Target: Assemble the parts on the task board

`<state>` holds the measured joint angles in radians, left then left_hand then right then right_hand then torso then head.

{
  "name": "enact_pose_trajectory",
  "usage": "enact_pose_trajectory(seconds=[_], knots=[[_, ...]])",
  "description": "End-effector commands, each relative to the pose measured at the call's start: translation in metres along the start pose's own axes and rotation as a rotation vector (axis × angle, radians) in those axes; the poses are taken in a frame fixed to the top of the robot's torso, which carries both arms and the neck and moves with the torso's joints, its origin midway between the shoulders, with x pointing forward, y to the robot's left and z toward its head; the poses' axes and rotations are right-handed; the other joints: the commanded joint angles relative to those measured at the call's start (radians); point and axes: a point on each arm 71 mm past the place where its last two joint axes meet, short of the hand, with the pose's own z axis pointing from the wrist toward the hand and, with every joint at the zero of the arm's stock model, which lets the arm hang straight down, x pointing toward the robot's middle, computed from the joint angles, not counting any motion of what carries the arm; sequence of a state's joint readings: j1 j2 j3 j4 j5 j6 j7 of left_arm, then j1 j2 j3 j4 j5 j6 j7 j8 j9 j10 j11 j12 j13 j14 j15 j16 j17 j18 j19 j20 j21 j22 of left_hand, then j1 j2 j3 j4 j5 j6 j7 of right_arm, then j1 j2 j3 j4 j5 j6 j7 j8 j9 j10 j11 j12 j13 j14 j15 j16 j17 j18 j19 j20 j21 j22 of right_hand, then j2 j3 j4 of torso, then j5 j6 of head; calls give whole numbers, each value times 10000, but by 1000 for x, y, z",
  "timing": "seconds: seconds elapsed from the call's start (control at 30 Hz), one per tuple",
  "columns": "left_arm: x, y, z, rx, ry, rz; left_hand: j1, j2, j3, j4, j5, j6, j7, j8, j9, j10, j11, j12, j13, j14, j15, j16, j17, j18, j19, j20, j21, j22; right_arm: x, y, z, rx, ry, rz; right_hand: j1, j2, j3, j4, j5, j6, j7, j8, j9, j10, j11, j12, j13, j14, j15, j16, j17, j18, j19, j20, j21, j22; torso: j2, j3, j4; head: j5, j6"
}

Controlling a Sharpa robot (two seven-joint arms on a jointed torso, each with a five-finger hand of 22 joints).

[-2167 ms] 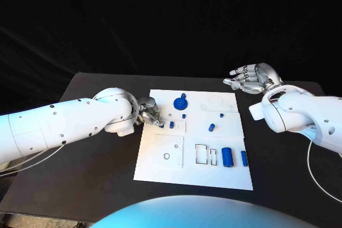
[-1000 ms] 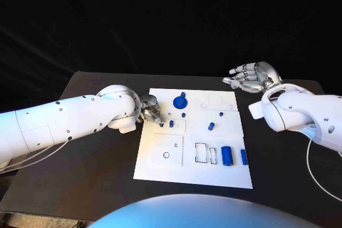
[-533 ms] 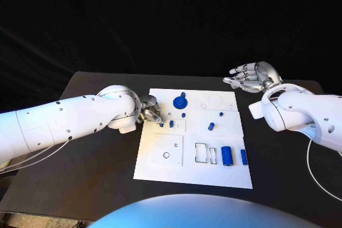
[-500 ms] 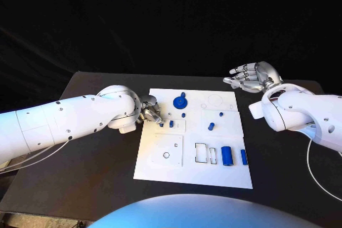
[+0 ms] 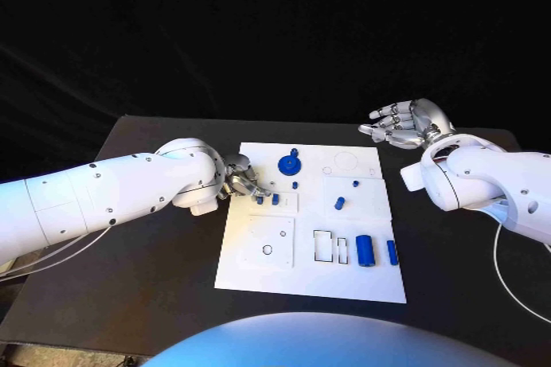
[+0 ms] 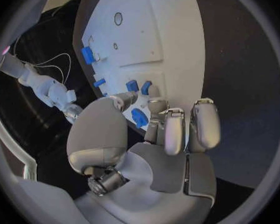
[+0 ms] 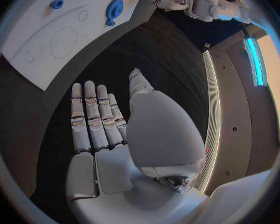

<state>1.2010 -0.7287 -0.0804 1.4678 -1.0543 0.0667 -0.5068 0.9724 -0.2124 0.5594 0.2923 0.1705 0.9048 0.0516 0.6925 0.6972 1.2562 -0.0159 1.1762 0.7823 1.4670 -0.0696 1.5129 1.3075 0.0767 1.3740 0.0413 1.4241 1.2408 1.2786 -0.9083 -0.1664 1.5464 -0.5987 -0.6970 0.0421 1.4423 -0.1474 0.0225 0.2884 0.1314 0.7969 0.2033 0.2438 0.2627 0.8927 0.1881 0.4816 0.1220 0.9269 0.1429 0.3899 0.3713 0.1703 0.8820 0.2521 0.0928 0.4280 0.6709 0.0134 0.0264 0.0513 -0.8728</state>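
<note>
left hand [image 5: 242, 181] is just over a blue part [image 6: 139, 117] at the board's [image 5: 310, 279] nine o'clock edge; i see my right hand [image 5: 402, 125] spread, holding nothing.

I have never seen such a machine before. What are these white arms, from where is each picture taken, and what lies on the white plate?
This is a robot with two white arms, each ending in a silver hand. One picture looks down from a camera on its head; the two round pictures come from cameras at its wrists, behind each hand.

On the black table lies the white task board, with small blue parts on it: a round blue gear, a large blue cylinder and some smaller pieces.

The left hand is low at the board's edge, and its fingertips are just over a small blue part. The right hand holds nothing; it hangs open beyond the board's far corner.
</note>
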Motion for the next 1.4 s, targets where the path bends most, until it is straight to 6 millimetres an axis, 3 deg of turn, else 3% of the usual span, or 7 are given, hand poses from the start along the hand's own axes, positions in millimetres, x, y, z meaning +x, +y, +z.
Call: enact_pose_trajectory(seconds=[0.03, 0.4, 0.5, 0.67, 0.73, 1.07, 1.4], knots=[[-1, 1, 0, -31, -75, -280, -144, -12, -230, 3, -22, 15, 27, -77, -15, -88, -5, 25, -8, 699, -37, 35, 1348, -37, -9, -20, -40, -7, 1, 1, 0, -144, 118, -33, -95, 35, -54, -12, -19, -67, 498, 35, -11, -83, 3, 38, -21, -102, 15, -46, -18, 106, -45, 53, -80, -20, -3, -3, 4, -15, 5], [-7, -1, -6, 500, -320, -1329, -535, 33, -985, 21, -202, 30, -11, -73, 9, -120, -35, 10, -46, 696, -64, 29, 1339, -21, -43, -45, -79, -73, 1, 2, 0, -207, 95, -33, -85, 53, -40, -17, -16, -107, 519, 35, -28, -161, 28, 45, -88, -173, 43, -100, -66, 101, -88, 73, -134, -82, 8, -14, -10, -27, 90], [-11, -7, -11, 1407, -492, -2092, -210, 204, -1248, 0, -156, -580, 189, -78, 104, -1060, 145, -668, -1246, 518, 85, -188, 894, 137, -568, 39, -506, -852, 0, 2, 0, -255, 60, -34, -63, 73, -22, -28, -15, -113, 521, 39, -31, -179, 31, 49, -107, -183, 47, -111, -78, 102, -94, 78, -146, -99, 2, -3, -2, -56, 73], [-20, -24, -19, 3942, -1053, -3376, 1570, 401, -1243, -52, 19, -2267, 963, -150, 44, -3477, 891, -1540, -2413, -1531, 765, -1971, -2477, 914, -3789, 569, -3242, -5028, -1, 2, 0, -343, -16, -32, 66, 157, 65, -84, -18, -70, 506, 85, -34, -210, 24, 74, -185, -198, 51, -153, -129, 110, -90, 92, -176, -164, -6, 3, 6, -180, 65], [-22, -30, -22, 4653, -1381, -3442, 3197, 478, -448, -637, 56, -2974, 1245, -326, -203, -4711, 1193, -2358, -2936, -4117, 1071, -3941, -5389, 979, -4827, 859, -4365, -5895, -1, 2, 0, -336, -22, -17, 114, 210, 109, -104, -20, -36, 487, 110, -34, -201, 12, 85, -219, -201, 48, -185, -156, 113, -89, 94, -188, -192, -11, -10, 9, -240, 84], [-18, -59, -21, 6561, -2261, -300, 4781, -178, 524, -2127, -48, -2802, 1534, -1374, -2326, -5113, 1556, -4723, -5251, -5085, 1367, -4506, -6725, 1082, -5432, 1207, -4512, -5826, 0, 1, 0, -357, 41, 16, 268, 306, 227, -197, -26, 98, 418, 172, -39, -124, -42, 75, -349, -161, 24, -273, -237, 121, -83, 91, -217, -285, -10, -30, 8, -419, 144], [-8, -72, 1, 6256, -2624, 3101, 4327, -656, -207, -2004, -88, -2093, 1249, -1644, -3199, -4622, 1449, -5136, -5882, -4651, 1320, -3510, -6774, 1065, -5127, 1188, -4500, -5850, 4, 4, 0, -853, 184, -543, 281, 309, 255, -225, -34, 57, 472, 126, -77, -167, 0, -5, -456, -198, 54, -374, -304, 111, -111, 104, -245, -354, 13, -22, 12, -413, 184]])
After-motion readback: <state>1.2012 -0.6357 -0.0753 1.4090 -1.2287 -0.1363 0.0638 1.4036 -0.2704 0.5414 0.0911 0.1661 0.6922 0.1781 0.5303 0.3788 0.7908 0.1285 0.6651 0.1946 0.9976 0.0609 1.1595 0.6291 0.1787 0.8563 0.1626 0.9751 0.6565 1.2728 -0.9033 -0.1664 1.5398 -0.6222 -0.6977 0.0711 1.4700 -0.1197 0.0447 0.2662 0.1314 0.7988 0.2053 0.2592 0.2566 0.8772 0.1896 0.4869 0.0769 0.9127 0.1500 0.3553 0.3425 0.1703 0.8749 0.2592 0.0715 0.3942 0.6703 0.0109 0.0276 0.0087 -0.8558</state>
